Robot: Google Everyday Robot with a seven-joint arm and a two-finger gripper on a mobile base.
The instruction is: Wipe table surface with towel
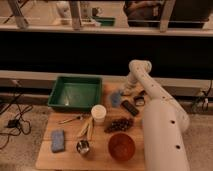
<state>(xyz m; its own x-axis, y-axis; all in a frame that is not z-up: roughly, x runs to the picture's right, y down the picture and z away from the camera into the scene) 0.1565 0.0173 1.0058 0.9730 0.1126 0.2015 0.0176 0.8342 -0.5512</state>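
Observation:
The table surface (102, 160) is a small light-brown wooden top in the middle of the camera view. A small blue-grey towel (116, 99) lies on its far right part, just right of the green bin (75, 93). My white arm rises from the lower right, bends at the elbow (140, 68) and comes down to the table. My gripper (126, 95) is at the towel's right edge, low over the tabletop. A black object (131, 108) lies just in front of it.
On the table are a white cup (98, 114), a dark cluster of grapes (118, 124), a red-brown bowl (121, 147), a metal cup (83, 147), a blue sponge (58, 141) and yellowish utensils (87, 129). Cables (12, 117) lie on the floor at left.

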